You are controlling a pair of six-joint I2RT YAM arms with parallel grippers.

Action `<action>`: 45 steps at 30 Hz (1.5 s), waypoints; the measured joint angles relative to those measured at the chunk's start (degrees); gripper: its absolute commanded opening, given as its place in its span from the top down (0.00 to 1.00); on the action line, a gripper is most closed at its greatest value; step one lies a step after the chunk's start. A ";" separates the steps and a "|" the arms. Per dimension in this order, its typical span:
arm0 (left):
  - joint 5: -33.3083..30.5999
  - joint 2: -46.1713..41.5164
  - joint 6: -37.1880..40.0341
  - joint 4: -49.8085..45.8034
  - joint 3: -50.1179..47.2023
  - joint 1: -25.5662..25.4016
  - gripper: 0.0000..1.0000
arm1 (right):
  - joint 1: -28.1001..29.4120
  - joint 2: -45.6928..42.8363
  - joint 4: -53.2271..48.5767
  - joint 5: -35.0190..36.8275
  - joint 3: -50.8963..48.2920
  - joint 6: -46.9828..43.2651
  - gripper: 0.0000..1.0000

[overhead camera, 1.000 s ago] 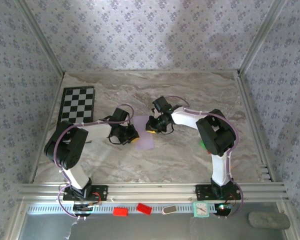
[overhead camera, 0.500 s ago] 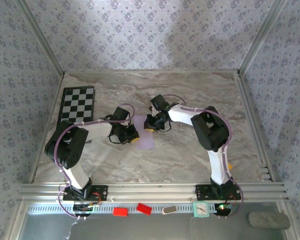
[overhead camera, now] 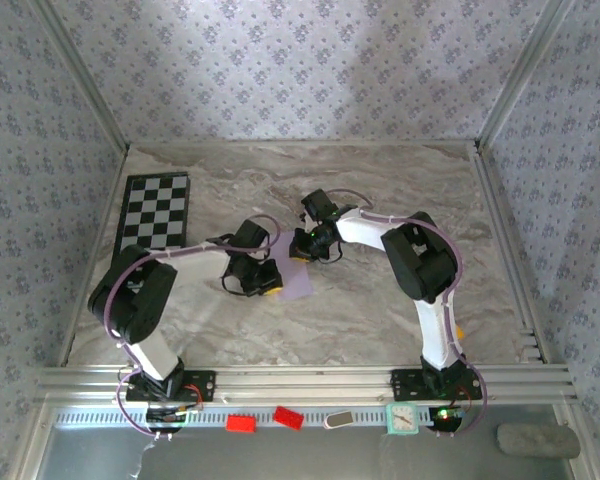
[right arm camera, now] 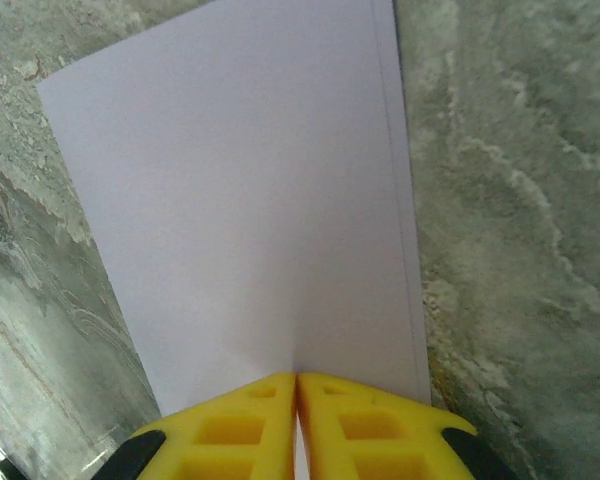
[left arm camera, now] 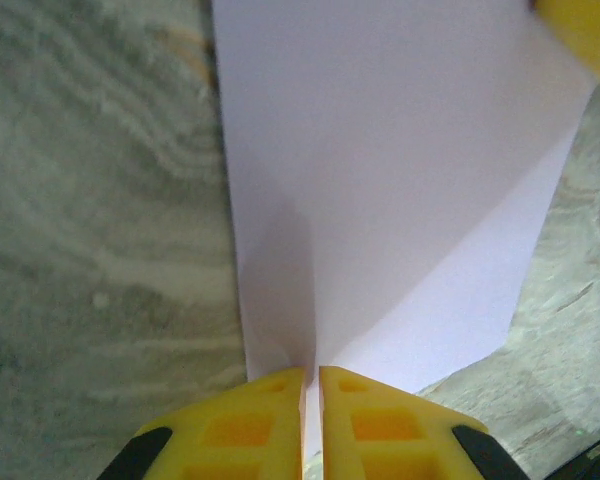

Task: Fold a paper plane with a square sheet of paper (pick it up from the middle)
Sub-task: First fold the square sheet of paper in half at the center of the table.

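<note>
So the left gripper [left arm camera: 311, 420] has slid in closer and the right gripper [right arm camera: 296, 420] just finished squeezing down, both now pinched nearly shut and pressing on the square sheet of paper [right arm camera: 240, 180] lying under them, so I'd guess more pressing comes next.

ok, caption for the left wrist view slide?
Left gripper pressing on thin pale lilac paper sheet above grey marbled table.
</note>
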 measured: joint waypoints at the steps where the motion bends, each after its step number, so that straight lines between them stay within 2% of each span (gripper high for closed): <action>1: -0.13 -0.42 0.00 -0.17 -0.63 -0.22 0.88 | 0.00 0.00 0.00 0.02 0.00 0.11 0.86; 17: -2.78 -5.79 1.44 -5.49 -4.04 -1.29 0.87 | 0.00 -0.02 0.11 0.11 -0.07 1.05 0.86; 22: -4.68 -8.07 1.84 -7.48 -1.18 -1.01 0.80 | -0.07 -0.37 0.50 -0.76 -0.07 1.07 0.80; 29: -4.17 -7.67 -0.81 -0.42 1.60 2.12 0.70 | -0.68 -4.74 0.94 -1.11 -1.97 1.42 0.64; 36: -1.99 -2.80 -5.27 7.82 1.66 4.24 0.67 | -2.36 -14.78 1.70 -0.92 -10.36 1.46 0.58; 45: -1.40 2.56 -8.17 12.41 1.88 5.90 0.66 | -2.78 -17.57 0.79 -1.27 -18.34 1.46 0.53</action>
